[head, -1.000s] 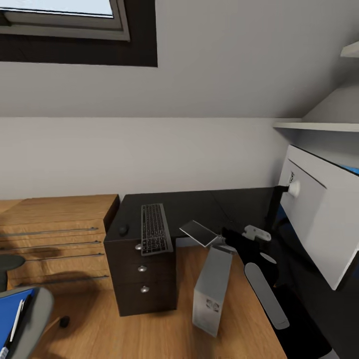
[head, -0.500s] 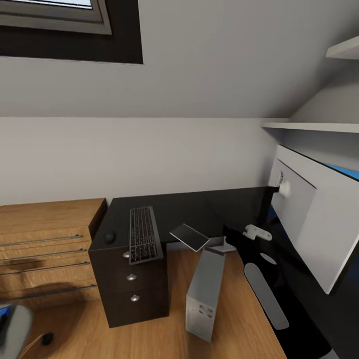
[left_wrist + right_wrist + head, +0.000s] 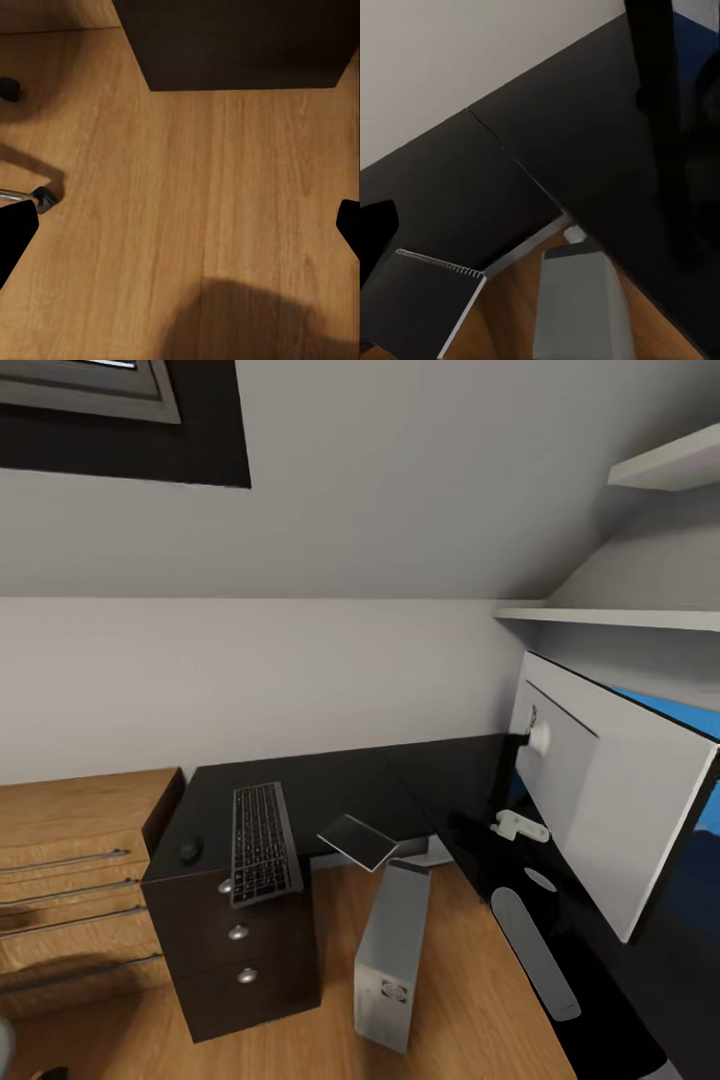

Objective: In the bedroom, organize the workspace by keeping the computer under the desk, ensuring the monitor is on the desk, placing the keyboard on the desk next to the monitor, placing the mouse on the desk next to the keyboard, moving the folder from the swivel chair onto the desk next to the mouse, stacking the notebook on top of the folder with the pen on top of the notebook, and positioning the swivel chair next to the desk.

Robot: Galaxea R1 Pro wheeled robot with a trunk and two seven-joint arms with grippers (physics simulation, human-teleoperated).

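The keyboard [image 3: 262, 843] lies on the desk [image 3: 400, 770] above the drawers, mouse [image 3: 190, 850] just at its 9 o'clock. Notebook [image 3: 357, 841] overhangs the desk edge, computer [image 3: 392, 954] on the floor at its 6 o'clock. Left gripper [image 3: 180, 225] spread wide over bare floor; right gripper's jaws, can't tell.

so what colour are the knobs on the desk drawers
Silver-grey, round knobs against the black drawer unit; the head view shows them best.

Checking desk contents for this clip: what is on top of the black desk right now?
On the desk lie the keyboard and the mouse; the notebook overhangs its front edge. A large tilted panel covers the right side.
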